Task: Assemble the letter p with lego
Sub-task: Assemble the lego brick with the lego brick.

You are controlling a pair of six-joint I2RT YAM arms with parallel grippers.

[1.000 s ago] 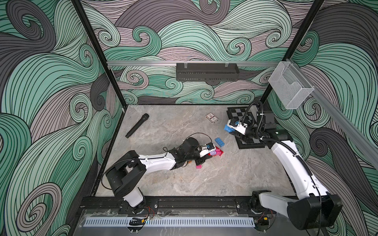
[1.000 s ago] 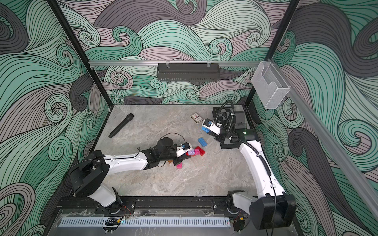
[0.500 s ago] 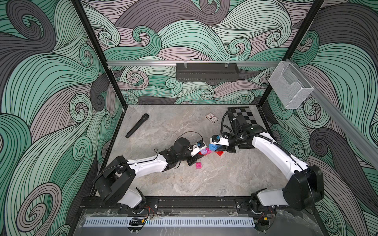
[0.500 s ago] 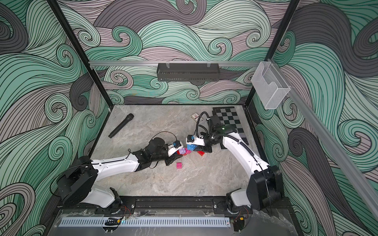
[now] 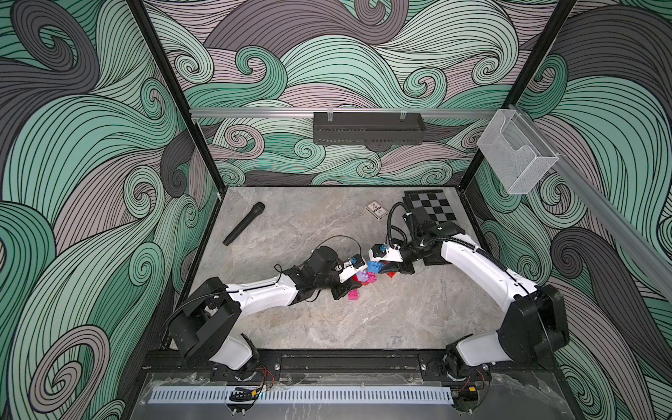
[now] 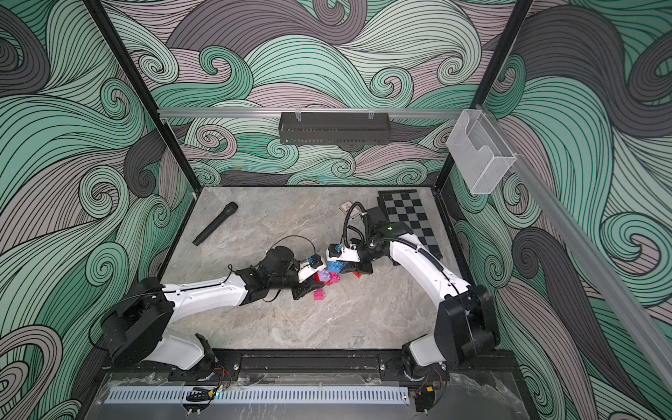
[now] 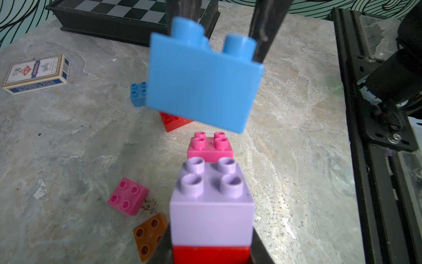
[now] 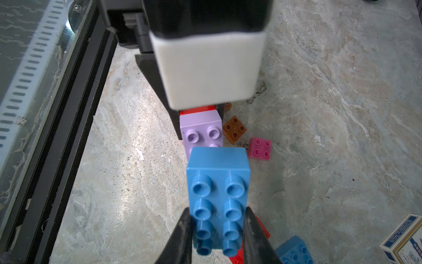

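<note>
- The right gripper (image 8: 218, 212) is clenched on a blue oblong studded plastic brick (image 8: 218, 173) with two rows of four studs. Its black fingers (image 8: 182, 237) press the two long sides at the near end.
- The long axis of this brick runs along the fingers and points forward, toward the left gripper (image 7: 211, 228). The studs face up, and the brick hangs in the air, slightly tilted.
- The left gripper grasps a small stack: a lilac square studded plastic brick (image 7: 212, 205) sitting on a red plastic brick (image 7: 210, 253). The studs face up and the jaws flank the stack low on its sides.
- In the left wrist view a gap shows between the blue oblong brick (image 7: 203, 84) and the lilac brick, and the blue one is higher.
- A pink square studded brick (image 7: 210, 148) stands just beyond the lilac one, under the free end of the blue brick. Whether it is joined to the stack, I cannot tell.
- Loose on the grey marbled table (image 5: 327, 327) lie a second pink square brick (image 7: 127, 196), an orange square brick (image 7: 149, 235), a second blue oblong brick (image 7: 138, 93) and a red brick (image 7: 173, 121) that is partly hidden.
- In both top views the two grippers meet near the middle of the table.
- Toward the far side lie a boxed card deck (image 5: 375, 210), a black chessboard (image 5: 432, 207) and a black microphone (image 5: 243, 223), well apart from the bricks.
</note>
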